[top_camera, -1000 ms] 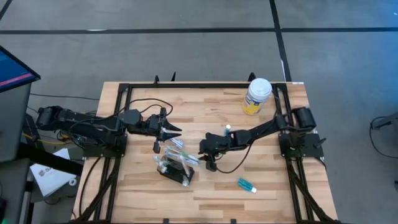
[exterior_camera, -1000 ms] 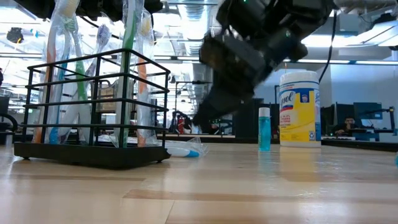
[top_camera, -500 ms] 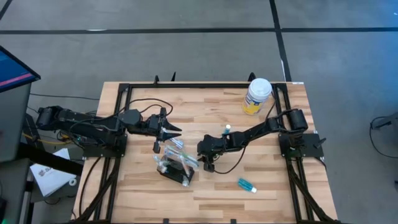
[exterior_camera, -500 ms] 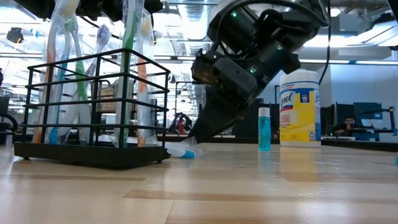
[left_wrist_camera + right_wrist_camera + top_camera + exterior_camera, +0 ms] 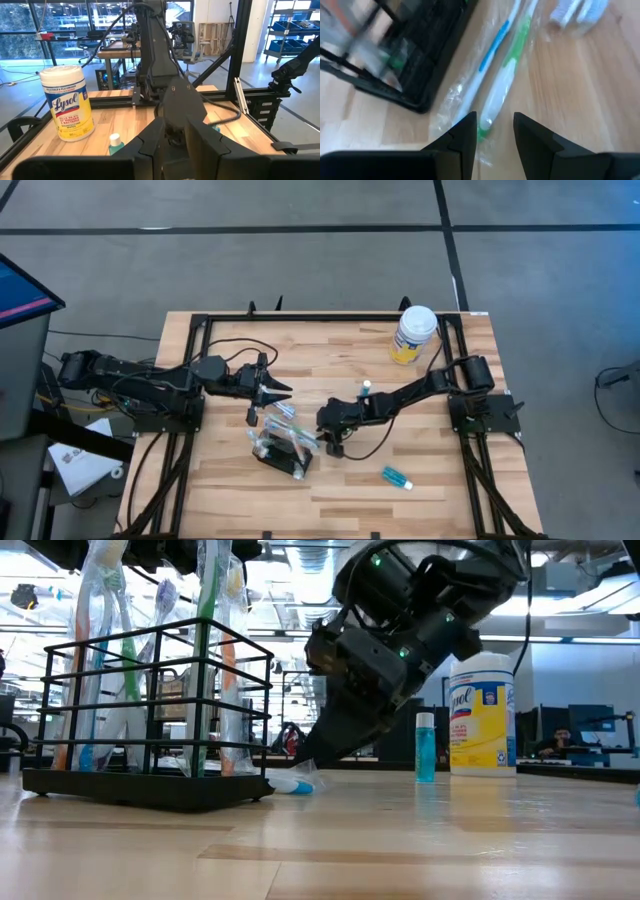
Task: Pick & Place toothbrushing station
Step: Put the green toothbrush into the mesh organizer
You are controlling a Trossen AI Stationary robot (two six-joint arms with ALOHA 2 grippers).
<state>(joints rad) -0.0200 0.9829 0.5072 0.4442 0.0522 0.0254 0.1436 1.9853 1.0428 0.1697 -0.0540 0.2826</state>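
From above, the right gripper (image 5: 322, 423) has slid a little closer to the black toothbrushing station (image 5: 281, 449) than it was a second ago. It now sits just beside it, over the wrapped toothbrushes (image 5: 287, 412) on the wooden table (image 5: 340, 350). The left gripper (image 5: 280, 388) waits near the station and has not moved. That means the right arm is getting ready to pick up a brush, I think.

From table height, the right gripper (image 5: 305, 750) has come down low, and its tip almost touches the wrapped brush (image 5: 292, 781) on the wood. The station (image 5: 150, 710) stands upright with brushes already in it. A yellow wipes can (image 5: 482, 713) and a small blue bottle (image 5: 425, 747) stand behind.

From the left wrist, the left gripper (image 5: 172, 145) has its fingers apart only a little, holding nothing. Beyond the table there are desks, chairs and big windows.

From the right wrist, the right gripper (image 5: 493, 131) has its fingers open, one on each side of the green brush's end. It is not squeezing yet.
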